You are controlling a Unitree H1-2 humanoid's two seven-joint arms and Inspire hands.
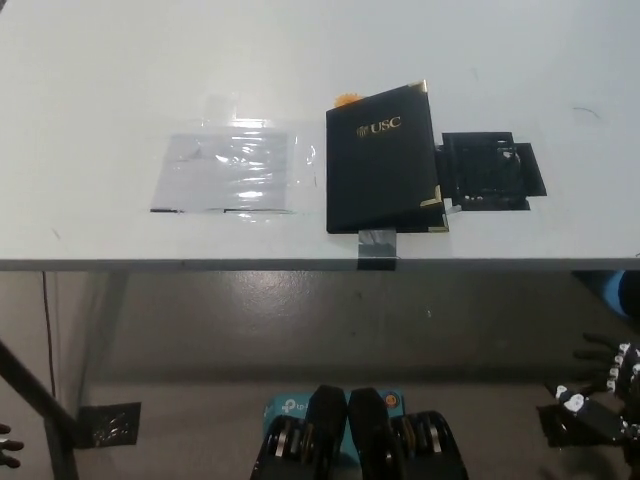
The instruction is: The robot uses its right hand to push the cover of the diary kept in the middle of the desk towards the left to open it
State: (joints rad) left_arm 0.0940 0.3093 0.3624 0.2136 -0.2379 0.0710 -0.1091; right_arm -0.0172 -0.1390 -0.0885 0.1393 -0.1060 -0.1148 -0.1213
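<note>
A black diary (383,160) with gold "USC" lettering and gold corner pieces lies closed on the white desk (120,70), a little right of the middle and near the front edge. My black right hand (598,388) hangs low at the bottom right, below the desk's edge and well away from the diary, fingers spread and holding nothing. Only a dark tip at the bottom left edge shows where my left hand would be, too little to identify.
A clear plastic sheet (228,172) is taped flat to the left of the diary. A black square frame piece (490,170) lies just right of the diary. Grey tape (377,246) sits at the desk's front edge. Something small and orange (346,99) peeks from behind the diary.
</note>
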